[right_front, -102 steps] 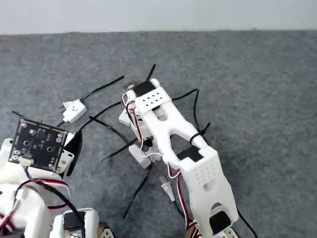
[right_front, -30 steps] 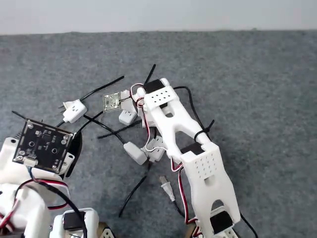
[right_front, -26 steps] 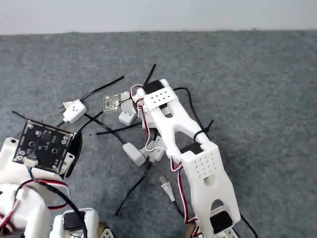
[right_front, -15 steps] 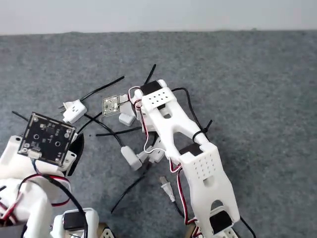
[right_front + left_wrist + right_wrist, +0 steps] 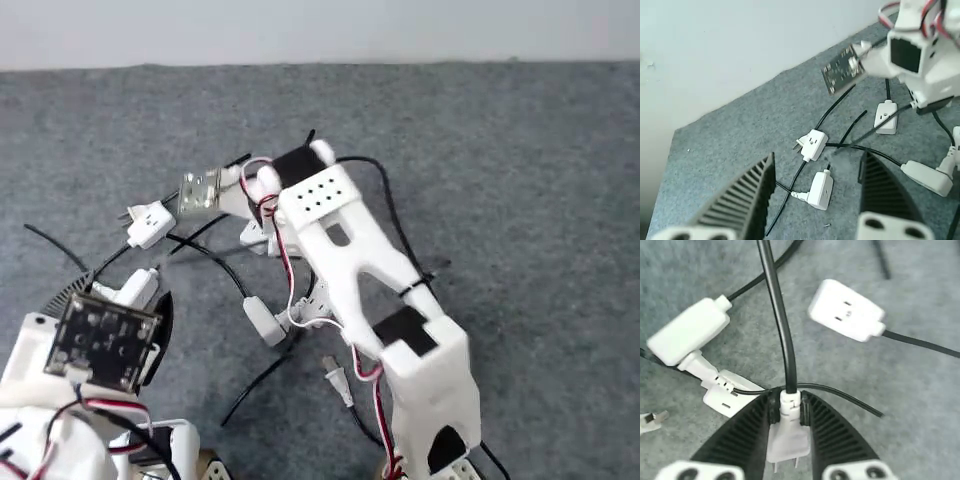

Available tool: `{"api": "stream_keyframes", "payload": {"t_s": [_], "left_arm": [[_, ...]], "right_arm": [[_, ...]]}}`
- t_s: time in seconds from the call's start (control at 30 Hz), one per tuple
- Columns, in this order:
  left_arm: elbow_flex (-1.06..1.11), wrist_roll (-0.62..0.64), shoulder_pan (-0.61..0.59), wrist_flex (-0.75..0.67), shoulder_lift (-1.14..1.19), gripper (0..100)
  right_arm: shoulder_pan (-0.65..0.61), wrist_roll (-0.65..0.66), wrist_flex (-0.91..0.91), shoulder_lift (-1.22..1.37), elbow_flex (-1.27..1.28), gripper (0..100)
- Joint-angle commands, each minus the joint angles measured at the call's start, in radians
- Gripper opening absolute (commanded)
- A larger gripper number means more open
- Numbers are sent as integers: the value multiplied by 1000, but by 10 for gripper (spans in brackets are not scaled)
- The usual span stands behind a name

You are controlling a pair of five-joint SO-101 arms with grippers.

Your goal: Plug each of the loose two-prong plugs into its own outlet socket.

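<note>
Closed tight, the right gripper (image 5: pixel 788 402) holds a white two-prong plug (image 5: pixel 786 437): its two black fingers press the narrow neck of the plug from both sides, the two prongs point back toward the wrist, and the black cord (image 5: pixel 779 320) runs forward, away from the gripper, over the grey table (image 5: pixel 520 200). Near the held plug but apart from it lies a white outlet socket (image 5: pixel 846 310) with its two slots facing up and its own cord going off to the side. On the other side of the black cord lies a long white connector (image 5: pixel 687 337), which is touched on its side by a smaller white piece (image 5: pixel 722 390). One more loose plug (image 5: pixel 335 378) with bare metal prongs lies close to the lower part of the right arm. The left gripper (image 5: pixel 818 162) is partly open and holds nothing; it hangs above the table. Under the gap between its fingers lies a white corded plug (image 5: pixel 821 189), and just beyond this a white adapter (image 5: pixel 812 145) with prongs on one end, near it but not touching.
</note>
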Motion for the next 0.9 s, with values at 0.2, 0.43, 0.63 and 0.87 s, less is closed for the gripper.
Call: {"api": "stream_keyframes", "payload": {"t_s": [0.2,0.43,0.63,0.87], "left_arm": [[160,-12,80,-83,-213,257],[389,-71,178,-275,-423,257],[573,-84,181,-410,-543,257],[653,-110,288,-537,-534,257]], "right_arm": [[-82,-150,87,-348,-9,9],[-117,-321,51,-530,-9,9],[-142,-554,-73,-656,-9,9],[-140,-692,-193,-730,-9,9]]}}
